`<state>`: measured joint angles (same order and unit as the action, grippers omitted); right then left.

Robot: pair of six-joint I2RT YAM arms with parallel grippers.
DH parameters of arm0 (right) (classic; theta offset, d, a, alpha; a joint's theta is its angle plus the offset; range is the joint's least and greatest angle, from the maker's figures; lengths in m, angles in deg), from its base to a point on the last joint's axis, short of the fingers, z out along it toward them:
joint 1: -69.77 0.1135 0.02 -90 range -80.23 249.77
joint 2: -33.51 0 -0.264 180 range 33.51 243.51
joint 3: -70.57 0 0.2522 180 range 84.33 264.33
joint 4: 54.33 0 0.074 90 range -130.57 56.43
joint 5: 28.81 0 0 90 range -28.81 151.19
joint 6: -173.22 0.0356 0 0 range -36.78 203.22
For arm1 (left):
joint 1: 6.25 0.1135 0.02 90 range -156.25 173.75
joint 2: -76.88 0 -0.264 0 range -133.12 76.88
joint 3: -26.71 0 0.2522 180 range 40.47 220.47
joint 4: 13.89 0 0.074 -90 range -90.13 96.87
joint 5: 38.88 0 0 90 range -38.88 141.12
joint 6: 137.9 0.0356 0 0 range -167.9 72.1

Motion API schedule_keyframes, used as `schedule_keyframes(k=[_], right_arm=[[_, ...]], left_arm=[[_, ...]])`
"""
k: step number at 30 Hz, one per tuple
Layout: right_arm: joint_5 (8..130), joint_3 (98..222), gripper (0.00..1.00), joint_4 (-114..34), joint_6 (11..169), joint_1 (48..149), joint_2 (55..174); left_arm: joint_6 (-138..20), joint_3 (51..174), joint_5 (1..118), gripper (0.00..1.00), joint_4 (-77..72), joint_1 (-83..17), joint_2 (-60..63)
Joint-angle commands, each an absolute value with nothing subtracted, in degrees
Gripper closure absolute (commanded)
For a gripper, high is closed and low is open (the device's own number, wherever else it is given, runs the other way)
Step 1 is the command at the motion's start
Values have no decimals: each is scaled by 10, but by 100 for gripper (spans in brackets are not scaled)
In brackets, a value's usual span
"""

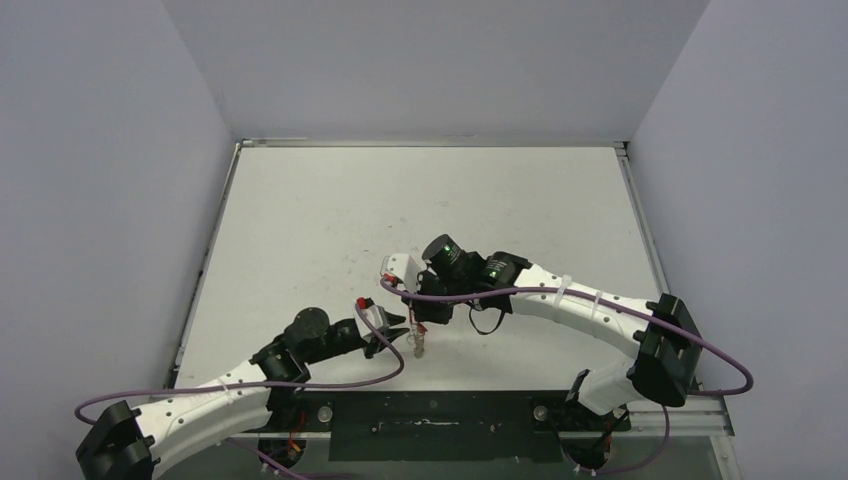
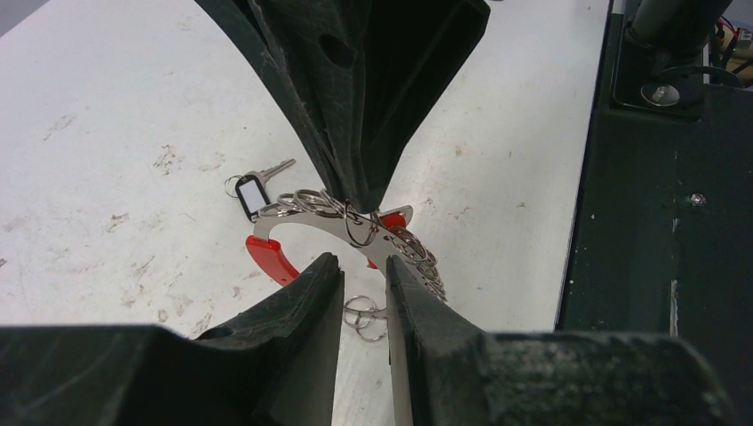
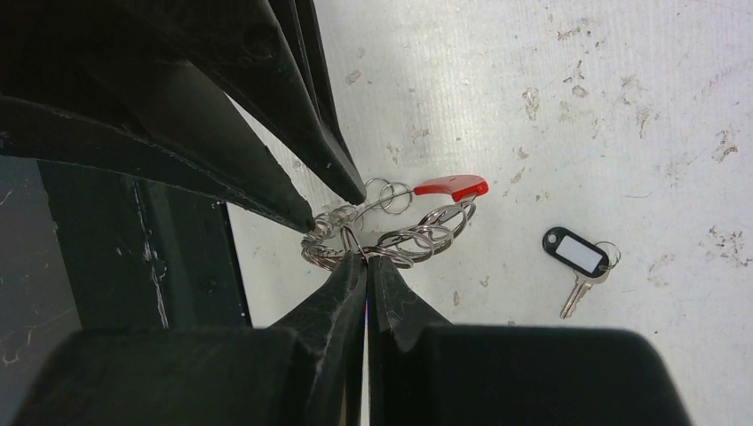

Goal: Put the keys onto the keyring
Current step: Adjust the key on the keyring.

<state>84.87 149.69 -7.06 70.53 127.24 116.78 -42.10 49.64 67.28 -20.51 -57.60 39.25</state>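
Left gripper (image 2: 364, 271) fills the foreground, its jaws parted by a narrow gap with nothing clamped, the tips just short of the keyring (image 2: 306, 232). Small rings (image 2: 364, 315) show through the gap. Right gripper (image 3: 366, 264) meets the keyring from the opposite side, pinched tight on its steel band. Just past the keyring's red sleeve (image 2: 266, 257), on the side away from the arm bases, the loose key (image 2: 252, 193) lies flat on the table (image 2: 115, 106), dark head toward the keyring, shaft pointing away. By my judgement the unladen left arm must grip the keyring itself next.
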Motion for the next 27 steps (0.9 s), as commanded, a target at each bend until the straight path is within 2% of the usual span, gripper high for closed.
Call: schedule_keyframes(k=[1, 9, 15, 22, 25, 27], right_arm=[[838, 1524, 100, -84, 714, 1279, 1166], [846, 1524, 100, -91, 715, 1283, 1169], [850, 1521, 100, -95, 716, 1283, 1166], [851, 1519, 100, -100, 716, 1283, 1164], [851, 1516, 100, -104, 717, 1283, 1167], [847, 1516, 100, -105, 717, 1283, 1169]], left_arm=[[-416, 524, 683, 77, -259, -579, 385], [-418, 523, 685, 77, -290, -580, 365], [-417, 522, 688, 89, -312, -579, 337], [-411, 526, 687, 90, -323, -579, 311], [-407, 528, 689, 99, -338, -579, 301], [-406, 529, 691, 100, -343, -579, 295]])
